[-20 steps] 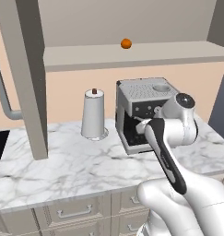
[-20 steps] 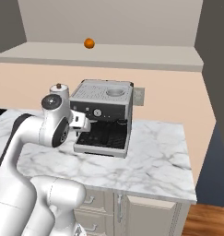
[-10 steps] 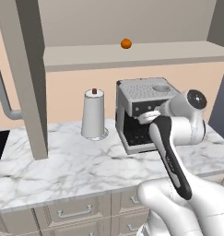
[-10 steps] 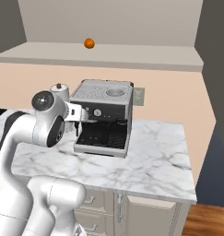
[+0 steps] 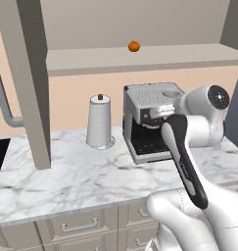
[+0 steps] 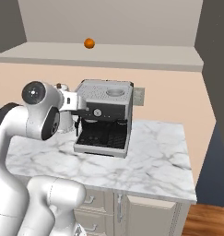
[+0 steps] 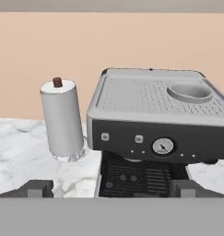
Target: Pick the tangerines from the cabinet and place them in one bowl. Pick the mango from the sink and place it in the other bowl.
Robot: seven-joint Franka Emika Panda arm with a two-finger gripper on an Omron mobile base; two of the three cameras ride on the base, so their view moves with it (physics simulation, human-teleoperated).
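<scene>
A small, smooth, bright orange tangerine point(image 5: 134, 46) sits alone on the inner shelf point(image 5: 140, 58) of the grey-beige wall cabinet point(image 5: 22, 73), well above the pincer point(image 7: 111, 186) and apart from it. The pincer stands open and empty, its two dark fingertips point(image 7: 36, 188) spread wide, facing the silver-and-black espresso machine point(image 7: 155, 124) just in front of it. To the machine's left, near it, a white paper-towel roll point(image 7: 62, 117) stands upright on the white marble tabletop point(image 5: 81, 171). The cabinet's door point(image 5: 27, 83) hangs open with its curved grey bar handle point(image 5: 4, 100).
</scene>
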